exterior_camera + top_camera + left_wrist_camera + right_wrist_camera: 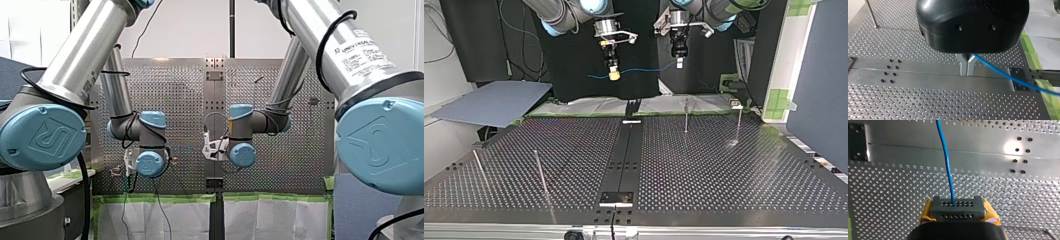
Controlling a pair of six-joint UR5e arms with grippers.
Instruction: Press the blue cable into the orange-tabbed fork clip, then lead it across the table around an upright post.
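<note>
The blue cable (644,69) hangs in the air between my two grippers, above the table's far edge in the top view. My left gripper (967,66), black with metal fingers, is shut on the cable (1008,77), which runs off to one side of it. My right gripper (955,206) with yellow pads is shut on the cable (946,162) too, and the cable leads straight ahead from it. In the top view my right gripper (613,75) is left of my left gripper (679,62). A small clip (736,104) sits at the far right of the table.
Thin upright posts stand on the perforated table: two at the top view's far right (686,116) (738,125) and two at its near left (540,172) (479,169). A dark centre rail (626,155) crosses the table. A grey board (494,102) lies off the far left corner.
</note>
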